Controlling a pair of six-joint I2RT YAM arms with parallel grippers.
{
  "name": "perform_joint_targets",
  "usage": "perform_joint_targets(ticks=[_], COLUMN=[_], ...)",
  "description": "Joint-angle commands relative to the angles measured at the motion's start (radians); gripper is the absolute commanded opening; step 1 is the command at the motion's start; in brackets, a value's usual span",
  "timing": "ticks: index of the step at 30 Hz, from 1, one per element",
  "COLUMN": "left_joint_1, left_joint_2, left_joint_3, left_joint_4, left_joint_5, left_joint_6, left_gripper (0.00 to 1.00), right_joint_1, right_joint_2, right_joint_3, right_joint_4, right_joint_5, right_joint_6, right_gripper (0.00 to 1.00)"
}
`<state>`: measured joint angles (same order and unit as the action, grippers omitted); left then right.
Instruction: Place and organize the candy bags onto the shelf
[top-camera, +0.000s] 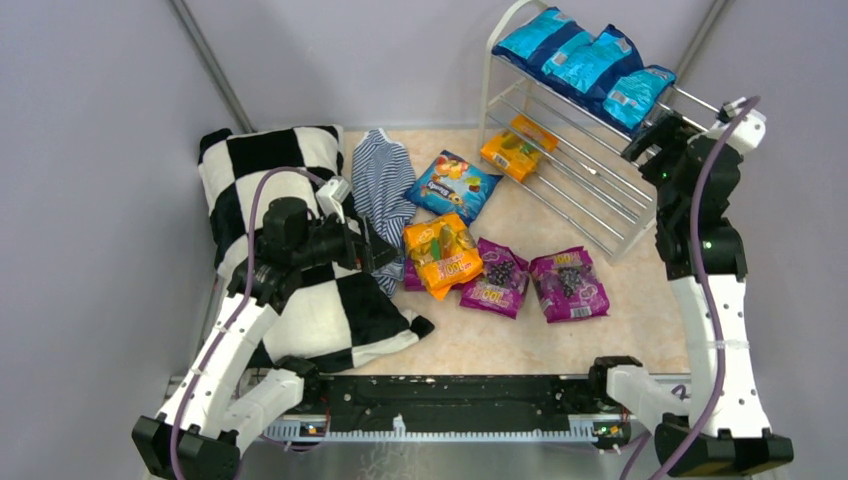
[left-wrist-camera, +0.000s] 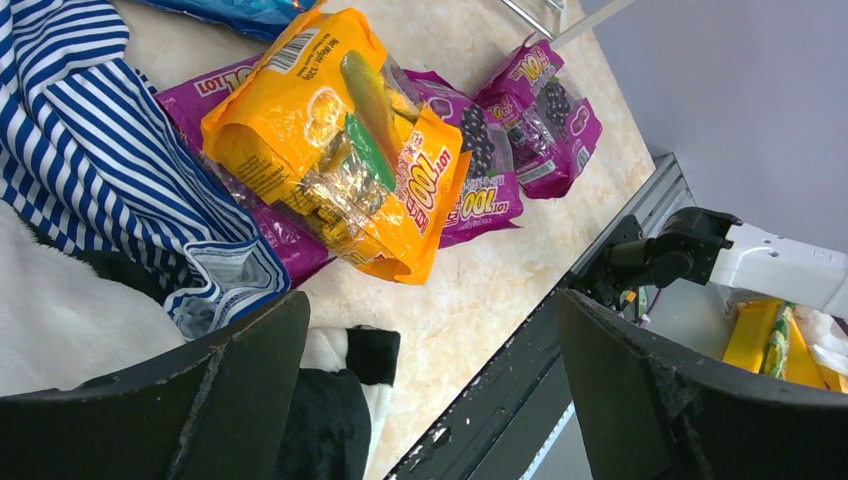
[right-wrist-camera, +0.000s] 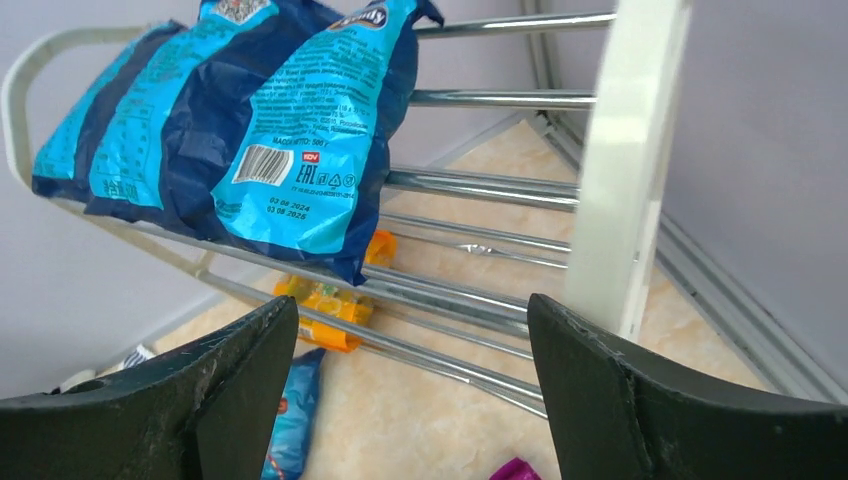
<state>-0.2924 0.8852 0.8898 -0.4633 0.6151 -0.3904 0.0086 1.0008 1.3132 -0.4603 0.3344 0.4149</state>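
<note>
The white shelf (top-camera: 640, 205) stands at the back right. Three blue bags (top-camera: 590, 62) lie on its top tier and an orange bag (top-camera: 517, 148) on its lowest tier. On the table lie a blue bag (top-camera: 452, 186), an orange bag (top-camera: 442, 252) and purple bags (top-camera: 568, 283). My left gripper (top-camera: 385, 255) is open and empty, just left of the orange bag (left-wrist-camera: 340, 140), above the pillow edge. My right gripper (top-camera: 642, 150) is open and empty beside the shelf's near end, just below the nearest blue bag (right-wrist-camera: 310, 140).
A black-and-white checkered pillow (top-camera: 290, 300) lies at the left under my left arm. A blue-and-white striped cloth (top-camera: 382, 178) lies between it and the bags. The black rail (top-camera: 450, 400) runs along the table's near edge.
</note>
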Motion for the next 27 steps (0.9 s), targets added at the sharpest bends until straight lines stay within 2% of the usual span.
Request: perform_joint_targets(ticks=[1,5,8,11,13,16,18,21,23,25,27], left_joint_1=[0.001,0.001,0.001,0.002,0.001,0.001,0.002,0.001,0.001,0.001,0.001], left_joint_2=[-0.019,-0.016,-0.018,-0.017,-0.012,-0.001,0.005,0.014,0.021,0.026,0.025], left_joint_3=[0.002,0.005,0.003,0.000,0.001,0.003,0.007,0.012,0.018,0.025,0.031], left_joint_4=[0.026,0.019,0.018,0.018,0.023,0.030,0.037,0.046,0.048,0.044,0.038], left_joint_5=[0.026,0.028,0.027,0.026,0.029,0.030,0.028,0.021,0.013,0.007,0.001], left_joint_6=[0.012,0.017,0.015,0.007,-0.001,-0.015,-0.024,-0.040,-0.049,-0.056,-0.064], left_gripper=[0.99,0.99,0.99,0.99,0.99,0.99,0.99,0.99,0.99,0.99,0.99], right_joint_1=[-0.006,-0.005,-0.006,-0.005,-0.005,0.031,0.131,0.412,0.563,0.635,0.645], right_joint_2=[-0.108,-0.132,-0.139,-0.140,-0.119,-0.058,-0.030,0.028,0.098,0.163,0.202], right_joint_3=[-0.024,-0.003,0.016,0.034,0.063,0.123,0.129,0.099,0.074,0.027,-0.066], right_joint_4=[-0.059,-0.089,-0.086,-0.015,0.014,0.012,0.039,0.103,0.141,0.205,0.311], right_joint_5=[0.209,0.214,0.142,-0.142,-0.329,-0.484,-0.476,-0.292,-0.227,-0.223,-0.207], right_joint_6=[-0.036,-0.068,-0.105,-0.174,-0.165,-0.122,-0.108,-0.153,-0.162,-0.106,0.028], right_gripper=[0.84,0.84,0.85,0.84,0.85,0.85,0.85,0.89,0.90,0.90,0.91])
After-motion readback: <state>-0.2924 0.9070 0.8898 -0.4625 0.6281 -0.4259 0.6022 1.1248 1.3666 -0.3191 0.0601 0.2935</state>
